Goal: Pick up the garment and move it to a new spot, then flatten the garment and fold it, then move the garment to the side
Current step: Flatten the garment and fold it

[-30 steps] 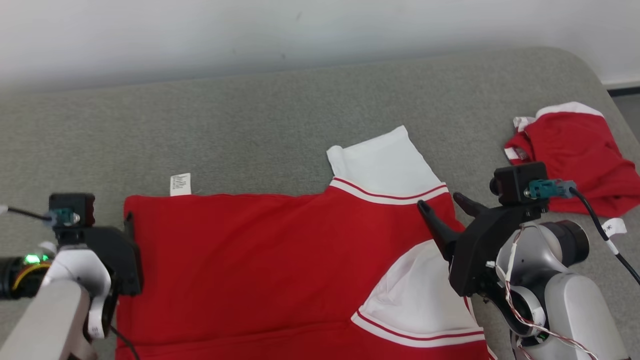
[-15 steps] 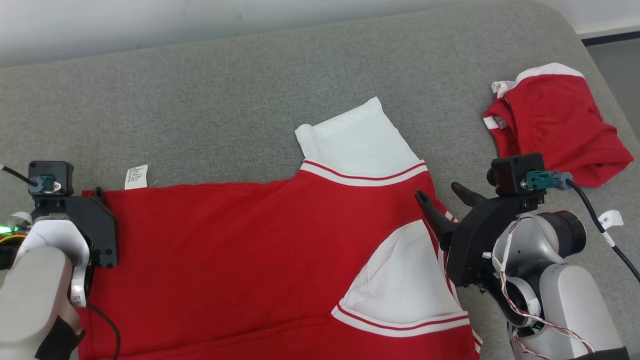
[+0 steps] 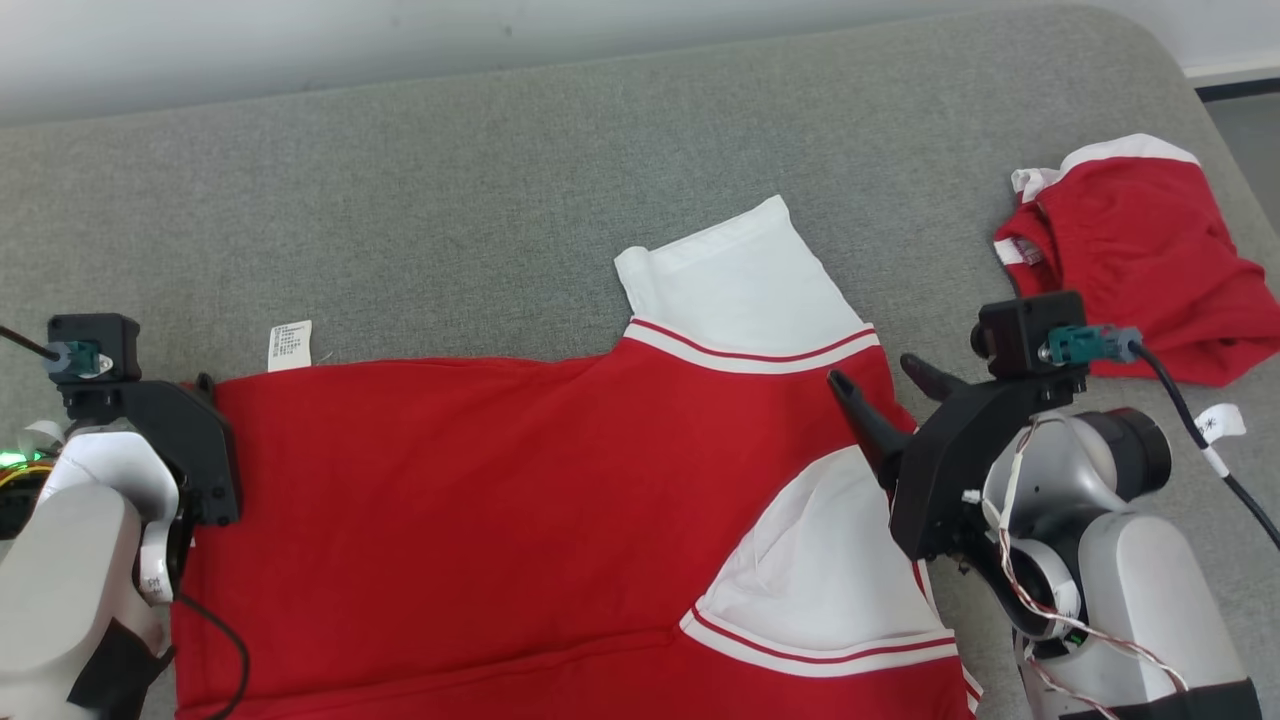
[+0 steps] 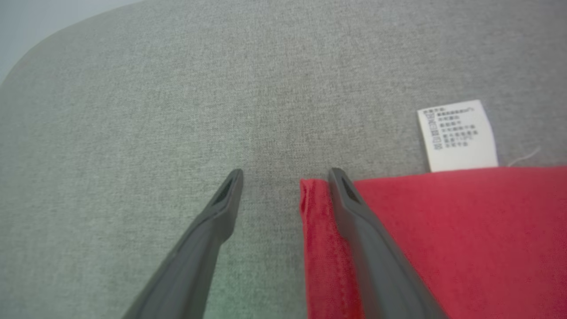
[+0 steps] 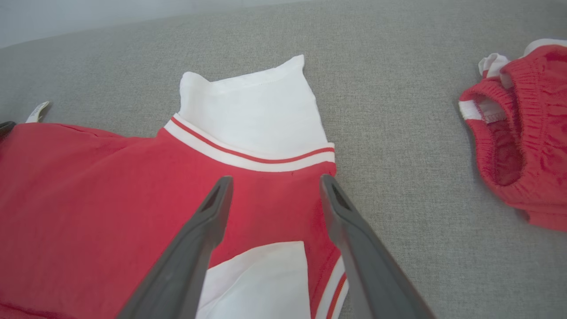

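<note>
Garment (image 3: 480, 500) lies flat on the grey surface (image 3: 500, 180), so folding seems due: left tool (image 4: 285, 173) at its corner and right tool (image 5: 275, 178) over its shoulder, both spread wide, empty, must pinch cloth

Red garment (image 3: 480, 500) with white striped sleeves on grey surface (image 3: 450, 180).

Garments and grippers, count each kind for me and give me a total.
Garments: 2, the spread red shirt and the bunched red piece.
Grippers: 2, the left gripper and the right gripper, both open.
Total: 4.
</note>
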You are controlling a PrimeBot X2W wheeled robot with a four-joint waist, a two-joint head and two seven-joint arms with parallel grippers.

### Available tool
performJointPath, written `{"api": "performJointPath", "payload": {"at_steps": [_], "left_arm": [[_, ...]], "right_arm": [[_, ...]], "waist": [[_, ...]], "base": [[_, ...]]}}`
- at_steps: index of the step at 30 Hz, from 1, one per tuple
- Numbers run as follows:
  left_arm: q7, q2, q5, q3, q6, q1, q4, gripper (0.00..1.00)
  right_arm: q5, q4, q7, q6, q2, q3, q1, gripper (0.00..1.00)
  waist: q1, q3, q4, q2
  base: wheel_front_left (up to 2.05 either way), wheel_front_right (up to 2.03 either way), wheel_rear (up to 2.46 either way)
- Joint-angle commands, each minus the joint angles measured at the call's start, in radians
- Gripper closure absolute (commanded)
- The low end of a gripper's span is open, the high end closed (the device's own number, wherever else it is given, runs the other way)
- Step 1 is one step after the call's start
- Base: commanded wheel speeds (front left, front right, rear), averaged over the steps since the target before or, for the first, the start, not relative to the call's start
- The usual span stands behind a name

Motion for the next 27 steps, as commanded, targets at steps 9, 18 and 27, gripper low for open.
{"api": "performJointPath", "payload": {"at_steps": [9,18,27], "left_arm": [[-0.032,0.021,-0.002,0.018,0.044,0.003,-0.097,0.00],[0.090,0.047,-0.027,0.007,0.089,0.116,-0.278,0.00],[0.133,0.075,-0.023,0.009,0.116,0.111,-0.310,0.00]], "right_arm": [[-0.007,-0.012,-0.005,0.002,-0.004,-0.008,-0.009,0.00],[-0.014,-0.018,0.005,0.002,-0.003,-0.037,0.003,0.00],[-0.022,-0.008,0.015,0.002,-0.004,0.001,-0.038,0.00]], "waist": [[0.0000,-0.007,0.011,-0.0001],[0.0000,-0.009,0.022,-0.0001],[0.0000,0.019,-0.005,-0.0001]], "base": [[0.00,0.00,0.00],[0.00,0.00,0.00],[0.00,0.00,0.00]]}}
